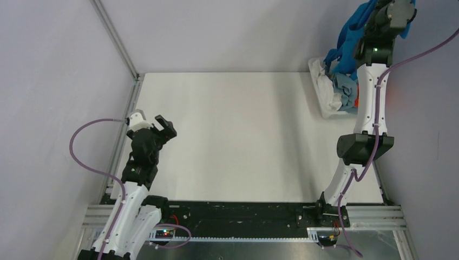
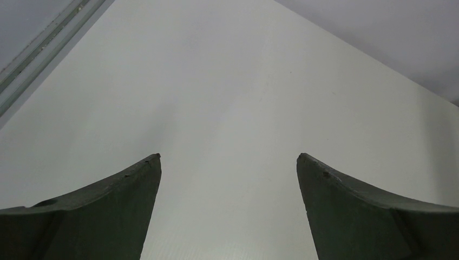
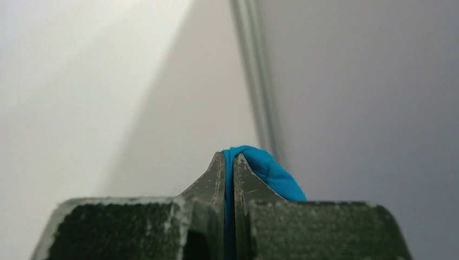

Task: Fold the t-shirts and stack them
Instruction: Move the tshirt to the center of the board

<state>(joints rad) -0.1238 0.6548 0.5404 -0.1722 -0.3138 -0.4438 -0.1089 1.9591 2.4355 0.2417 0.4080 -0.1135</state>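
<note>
Cloth of vivid blue fills the slit between the fingers of the right gripper (image 3: 229, 162), which is clamped tight on a rounded fold of the blue t-shirt (image 1: 351, 33). From above, that shirt hangs as a long, limp rope from the raised gripper at the far right corner. Its long axis runs down toward the white lattice basket (image 1: 315, 66), where its lower end meets the heap. In the basket lie the other t-shirts, crumpled and soft: a white one (image 1: 330, 95), a grey-blue one (image 1: 344, 84) and a sliver of orange (image 1: 357, 101). The worktop (image 1: 233, 135), smooth and matte white, spreads to the left of the hanging shirt. The left gripper (image 2: 229, 158) hovers over its near left part, fingers wide apart and holding nothing, well apart from the shirt. The right arm is plainly the nearer, so laying the shirt flat likely means carrying it leftward first.
</note>
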